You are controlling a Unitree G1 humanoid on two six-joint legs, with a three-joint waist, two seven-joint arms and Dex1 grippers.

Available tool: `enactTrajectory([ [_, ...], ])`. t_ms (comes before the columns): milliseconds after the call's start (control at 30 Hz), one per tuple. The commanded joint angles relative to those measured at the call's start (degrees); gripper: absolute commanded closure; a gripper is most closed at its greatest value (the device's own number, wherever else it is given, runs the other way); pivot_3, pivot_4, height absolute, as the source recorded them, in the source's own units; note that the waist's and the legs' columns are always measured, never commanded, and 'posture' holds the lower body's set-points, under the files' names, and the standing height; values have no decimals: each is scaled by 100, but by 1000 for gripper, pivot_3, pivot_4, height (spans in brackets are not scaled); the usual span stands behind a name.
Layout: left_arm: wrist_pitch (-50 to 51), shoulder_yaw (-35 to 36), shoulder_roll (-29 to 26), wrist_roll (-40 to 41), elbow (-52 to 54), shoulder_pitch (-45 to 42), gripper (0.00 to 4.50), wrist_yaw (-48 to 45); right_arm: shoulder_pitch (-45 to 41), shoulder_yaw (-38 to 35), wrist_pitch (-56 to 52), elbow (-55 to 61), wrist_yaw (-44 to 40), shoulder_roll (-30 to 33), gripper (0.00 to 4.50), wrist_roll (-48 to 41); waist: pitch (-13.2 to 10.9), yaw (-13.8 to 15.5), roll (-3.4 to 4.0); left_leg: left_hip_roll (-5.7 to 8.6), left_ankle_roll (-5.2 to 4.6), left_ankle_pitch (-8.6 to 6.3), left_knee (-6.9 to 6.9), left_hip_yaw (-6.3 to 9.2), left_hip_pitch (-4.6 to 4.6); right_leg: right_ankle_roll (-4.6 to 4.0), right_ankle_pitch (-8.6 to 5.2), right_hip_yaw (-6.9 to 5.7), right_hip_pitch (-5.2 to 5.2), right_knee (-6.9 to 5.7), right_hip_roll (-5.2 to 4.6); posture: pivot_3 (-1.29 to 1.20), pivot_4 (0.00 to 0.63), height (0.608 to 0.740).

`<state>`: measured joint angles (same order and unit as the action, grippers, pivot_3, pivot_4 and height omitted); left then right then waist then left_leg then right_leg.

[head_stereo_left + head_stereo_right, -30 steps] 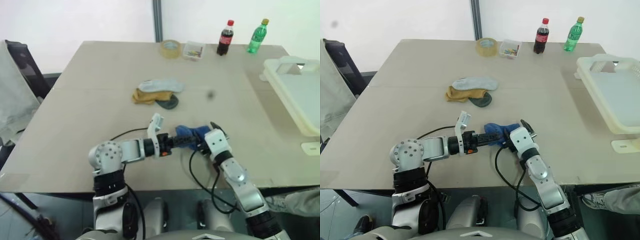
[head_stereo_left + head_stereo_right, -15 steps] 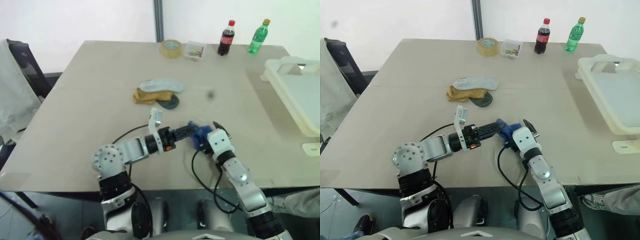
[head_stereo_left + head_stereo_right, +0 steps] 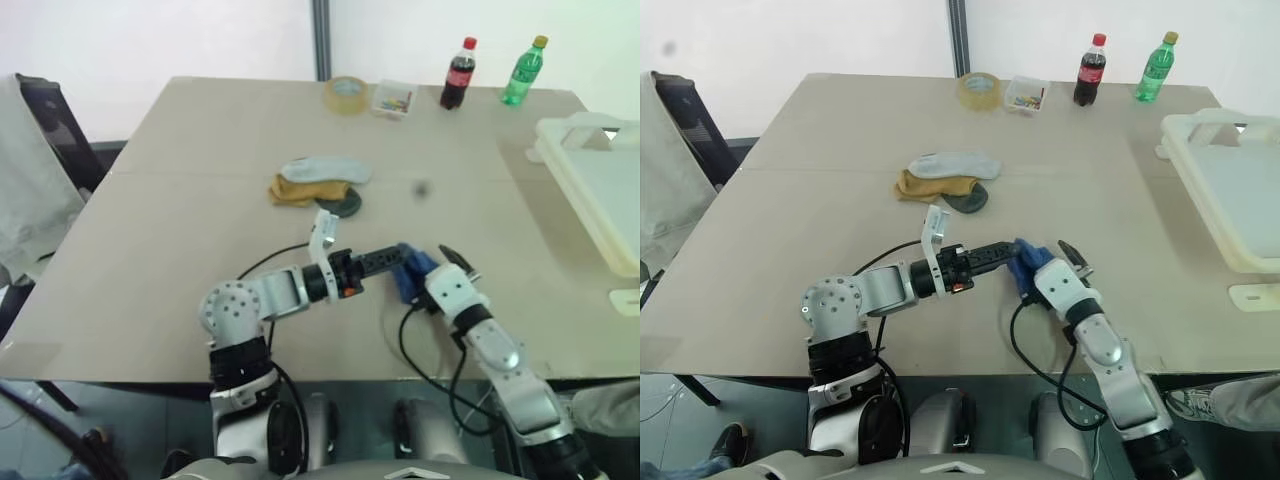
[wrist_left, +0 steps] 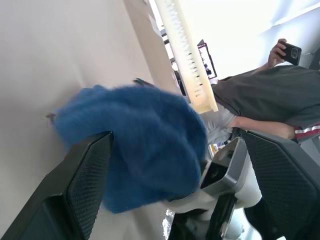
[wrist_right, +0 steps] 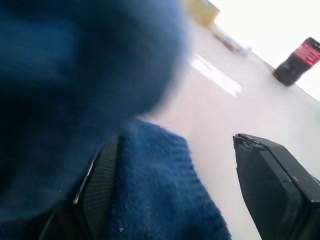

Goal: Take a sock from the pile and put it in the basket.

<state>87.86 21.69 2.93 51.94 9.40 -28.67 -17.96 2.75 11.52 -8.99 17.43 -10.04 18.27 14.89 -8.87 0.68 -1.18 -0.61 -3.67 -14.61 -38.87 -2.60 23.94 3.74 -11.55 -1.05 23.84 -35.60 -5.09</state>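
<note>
**A:** Where does your job stand? Start big. The table (image 3: 180, 200) is wide and tan, and your cream-white laundry basket (image 3: 600, 190) sits at its right edge, with no sock to be seen in the part in view.

**B:** So you are roughly midway, I'd judge. One sock is off the pile (image 3: 315, 187); the carry over to the basket and the drop are what you have left.

**A:** And that pile?

**B:** It lies mid-table, well apart from the basket: a pale grey sock on top, mustard yellow under it, a dark green one at the near side.

**A:** Now the sock you've taken.

**B:** The blue sock (image 3: 1028, 262) is bunched into a fuzzy, thick-knit lump near the front of the table, between your two grippers and well short of the basket.

**A:** Who has it?

**B:** Your left gripper (image 4: 165, 165) has its fingers spread wide either side of the lump, pressing on nothing. On your right gripper (image 5: 170, 175), one finger is buried in the knit and the other stands clear of it, so you cannot tell whether that is a real grip.
</note>
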Motion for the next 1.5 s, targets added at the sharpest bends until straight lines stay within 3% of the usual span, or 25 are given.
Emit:
enactTrajectory([
  [33,-164,-243,-61,139,-34,-134,26,-186,115,-198,-393,543,-177,75,803,4,-5,1,0,0,0,0,2,0,1,0,0,0,3,0,1,0,150,740],
  [200,-382,-435,-95,121,-223,-163,26,-307,447,-354,-1037,1174,-650,321,803,-125,-13,14,-3,1,0,0,3,-2,6,-1,-1,1,4,5,0,0,150,740],
  [433,-455,-590,-68,198,-331,-167,26,-353,411,-399,-1005,1120,-685,330,803,-156,-15,9,-5,0,-1,0,5,-1,6,-1,-2,-1,5,7,3,0,150,740],
  [567,-424,-346,-60,355,-410,-244,26,-280,470,-699,-1062,1301,-505,122,803,-321,-18,10,-5,0,-1,0,5,-1,6,-1,-2,0,5,7,3,0,150,740],
  [767,-345,-352,38,481,-504,-306,26,-180,393,-1521,-1533,1672,-245,-717,803,-1300,-23,13,-5,0,-1,0,6,-1,8,0,-1,-1,5,7,3,0,150,740],
  [933,-313,-513,102,476,-665,-354,26,-182,318,-2049,-1905,1812,-306,-743,803,-1807,-25,9,-3,1,-1,0,6,-1,8,-1,-1,-1,5,7,3,0,150,740],
  [1100,-344,-591,-183,331,-788,-388,26,-172,620,-1596,-1491,1642,-591,-140,803,-1405,-29,4,2,2,-1,0,8,-3,8,-1,-1,0,7,6,7,0,150,740],
  [1300,-392,-674,-836,58,-862,-209,26,-194,604,-1068,-1064,1517,-674,-182,803,-1397,-31,-69,7,-2,0,2,21,-12,2,-2,-2,12,18,-1,15,0,150,740],
  [1500,-317,-893,-1117,-19,-725,-80,26,-269,563,-559,-832,942,-698,-75,803,-1065,-32,-14,5,2,2,2,21,-15,3,-2,-2,13,16,1,7,0,150,740],
])
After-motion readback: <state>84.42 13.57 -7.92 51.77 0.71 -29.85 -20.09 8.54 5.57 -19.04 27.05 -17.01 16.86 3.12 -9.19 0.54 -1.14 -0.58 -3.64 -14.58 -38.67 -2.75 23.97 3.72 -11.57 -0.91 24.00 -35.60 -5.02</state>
